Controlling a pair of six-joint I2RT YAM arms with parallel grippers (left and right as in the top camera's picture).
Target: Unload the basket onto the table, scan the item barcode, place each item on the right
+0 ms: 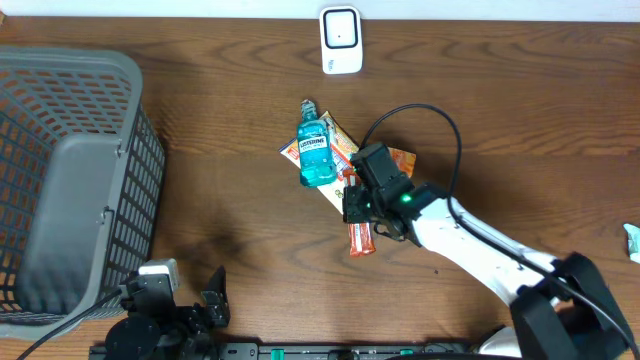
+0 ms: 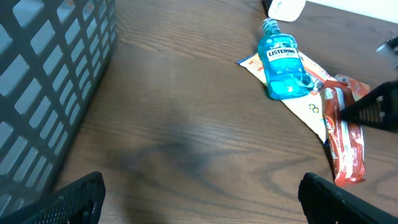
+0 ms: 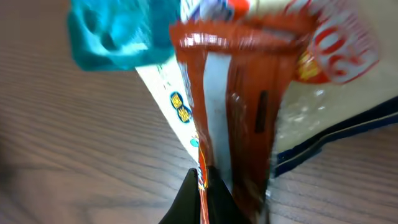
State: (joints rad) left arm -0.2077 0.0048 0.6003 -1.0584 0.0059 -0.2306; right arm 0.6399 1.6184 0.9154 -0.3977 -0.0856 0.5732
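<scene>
right wrist view shows the right gripper [image 3: 204, 198] shut and empty above the red packet [image 3: 239, 99]; overhead only shows it mid-table beside the blue bottle [image 1: 316, 155]. left gripper [image 2: 199, 206] gapes wide at the near edge, open table [image 1: 230, 250] ahead, basket [image 1: 60, 170] far left.

A basket [image 1: 140, 150] occupies the left side of the table [image 1: 240, 110], with a scanner [image 1: 341, 40] at the far edge near the centre. Mid-table, in front of the scanner, a bottle [image 1: 315, 155] lies on a spread of flat packets [image 1: 340, 143]. A wrapped bar [image 1: 361, 240] lies just right of and in front of the bottle, its far end under the right gripper [image 1: 362, 210].
</scene>
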